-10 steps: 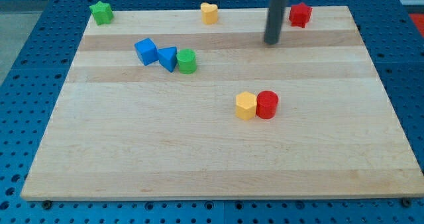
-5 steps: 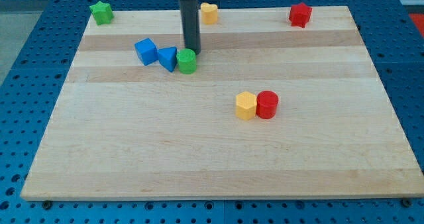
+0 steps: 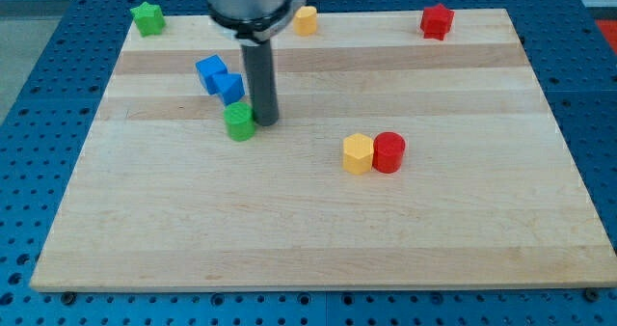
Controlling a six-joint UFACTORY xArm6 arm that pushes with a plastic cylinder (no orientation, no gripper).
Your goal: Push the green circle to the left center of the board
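The green circle (image 3: 239,122) is a small green cylinder left of the board's middle, in the upper half. My tip (image 3: 265,122) stands right beside it, touching its right side. The dark rod rises from there to the view's top. Two blue blocks sit just above and left of the green circle: a blue cube (image 3: 209,72) and a blue triangle (image 3: 229,88), which almost touches the circle's top.
A green star (image 3: 147,17) sits at the board's top left corner, a yellow block (image 3: 306,20) at the top middle, a red star (image 3: 437,20) at the top right. A yellow hexagon (image 3: 358,153) and a red cylinder (image 3: 388,151) touch right of centre.
My tip swept from the top right across to the green circle and pushed it down and left. The blue triangle shifted a little left against the cube.
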